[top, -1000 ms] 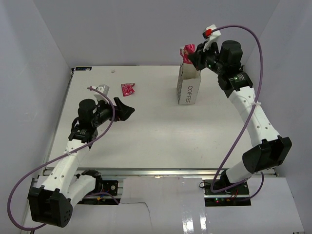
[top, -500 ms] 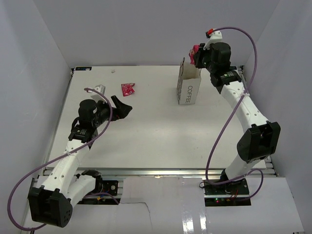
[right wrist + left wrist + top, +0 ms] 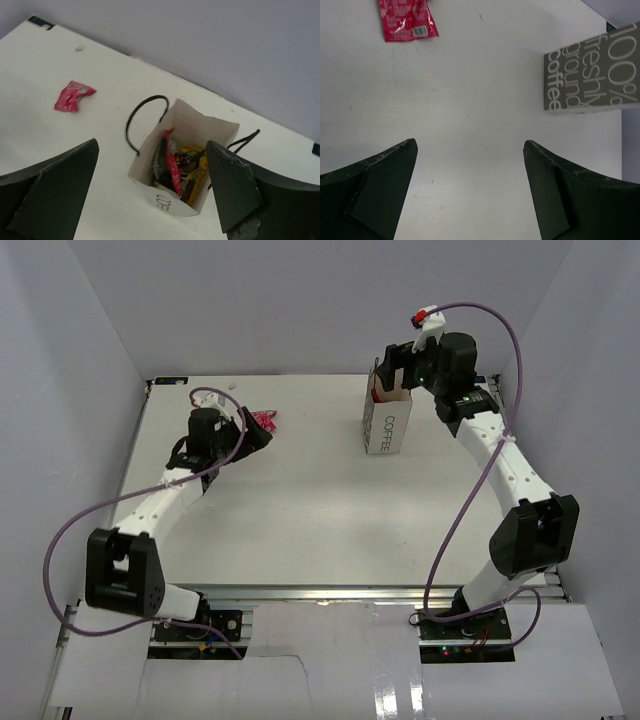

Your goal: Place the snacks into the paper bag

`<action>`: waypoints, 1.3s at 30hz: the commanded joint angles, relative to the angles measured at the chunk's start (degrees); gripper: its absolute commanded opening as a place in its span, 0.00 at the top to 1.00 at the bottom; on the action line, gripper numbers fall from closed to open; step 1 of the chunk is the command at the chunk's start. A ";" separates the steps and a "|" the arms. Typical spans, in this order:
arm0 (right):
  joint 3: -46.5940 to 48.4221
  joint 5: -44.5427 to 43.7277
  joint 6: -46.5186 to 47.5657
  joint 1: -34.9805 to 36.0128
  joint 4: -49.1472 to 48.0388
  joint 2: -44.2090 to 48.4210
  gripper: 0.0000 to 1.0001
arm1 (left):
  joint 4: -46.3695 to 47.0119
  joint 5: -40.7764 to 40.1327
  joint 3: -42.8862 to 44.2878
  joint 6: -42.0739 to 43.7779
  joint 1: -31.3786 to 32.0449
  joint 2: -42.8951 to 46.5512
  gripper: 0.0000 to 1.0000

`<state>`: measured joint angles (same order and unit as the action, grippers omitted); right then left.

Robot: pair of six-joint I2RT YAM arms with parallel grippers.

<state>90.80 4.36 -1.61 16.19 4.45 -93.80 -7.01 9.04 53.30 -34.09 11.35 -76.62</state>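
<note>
The white paper bag (image 3: pixel 388 426) marked "COFFEE" stands upright at the back right of the table. My right gripper (image 3: pixel 398 366) hangs open just above its mouth, holding nothing. The right wrist view looks down into the bag (image 3: pixel 196 123). Inside lie a pink-red snack (image 3: pixel 173 166), a yellow one (image 3: pixel 201 168) and dark wrappers. Another pink-red snack (image 3: pixel 265 419) lies flat at the back left of the table. My left gripper (image 3: pixel 254 436) is open just in front of it. In the left wrist view this snack (image 3: pixel 407 20) sits ahead and to the left of the open gripper (image 3: pixel 470 145).
The bag's grey printed side (image 3: pixel 592 75) shows at the right of the left wrist view. Its thin dark loop handles (image 3: pixel 142 112) stand up from the rim. White enclosure walls (image 3: pixel 90 360) close in the table at the left, back and right.
My right gripper has opened over the bag, and the pink-red snack it held now sits inside. The left arm has reached forward to the snack at the back left.
</note>
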 commanded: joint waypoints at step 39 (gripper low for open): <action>-42.20 51.98 52.06 -5.55 29.66 31.93 0.08 | -12.24 -16.78 60.00 31.27 1.65 -63.57 0.75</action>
<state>47.42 54.02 51.55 10.87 36.21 -61.21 -16.32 -9.47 113.99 -4.19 13.02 -140.59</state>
